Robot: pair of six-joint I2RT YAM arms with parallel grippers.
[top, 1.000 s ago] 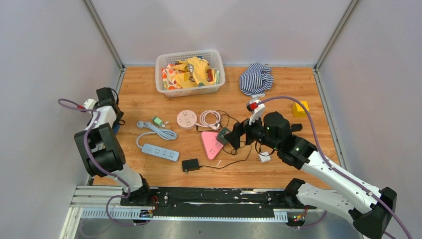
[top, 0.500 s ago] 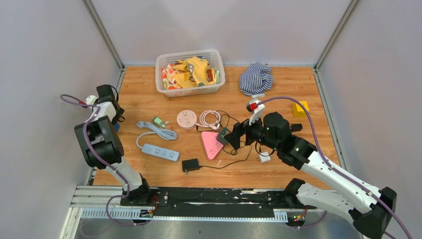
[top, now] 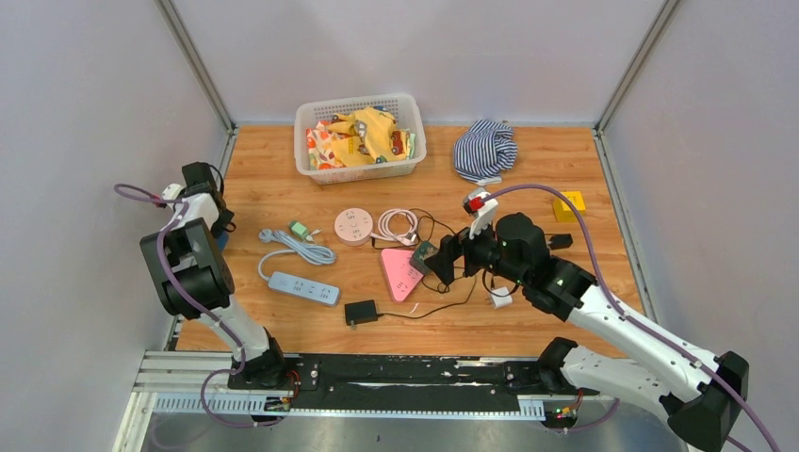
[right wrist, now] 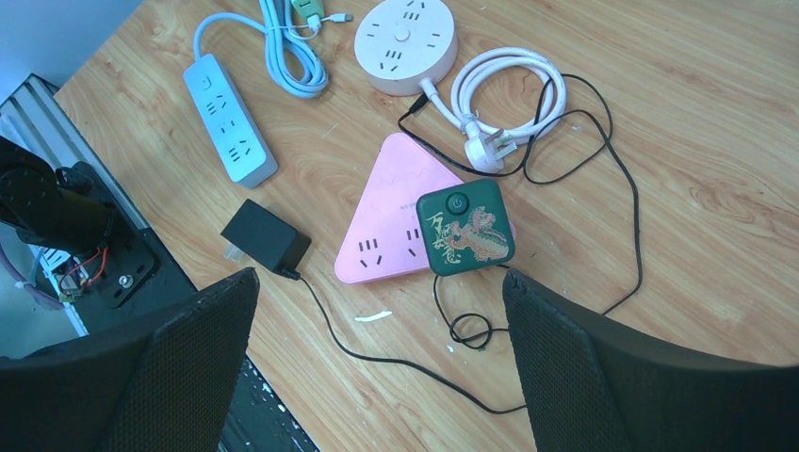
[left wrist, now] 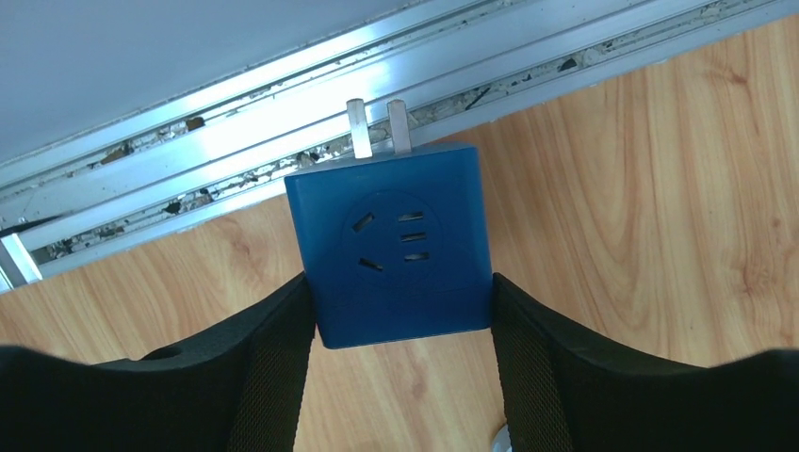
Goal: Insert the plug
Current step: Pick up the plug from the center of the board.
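A blue plug block [left wrist: 396, 245] with two metal prongs pointing at the aluminium rail lies on the wood at the table's far left edge. My left gripper [left wrist: 400, 282] has both fingers against its sides, shut on it; in the top view this gripper [top: 215, 234] sits by the left wall. My right gripper [right wrist: 382, 282] hangs open above the pink triangular power strip [right wrist: 396, 212] and a green dragon-print block [right wrist: 464, 227] resting on its corner. The right gripper [top: 443, 259] holds nothing.
A white power strip [top: 303, 288], a round pink socket [top: 353, 226] with coiled white cable, and a black adapter [top: 361, 313] with a thin black cord lie mid-table. A basket [top: 311, 160], striped cloth [top: 485, 149] and yellow object [top: 568, 204] sit further back.
My left gripper's jaws have closed in onto the blue plug block. The left arm shifted slightly; the right arm barely moved.
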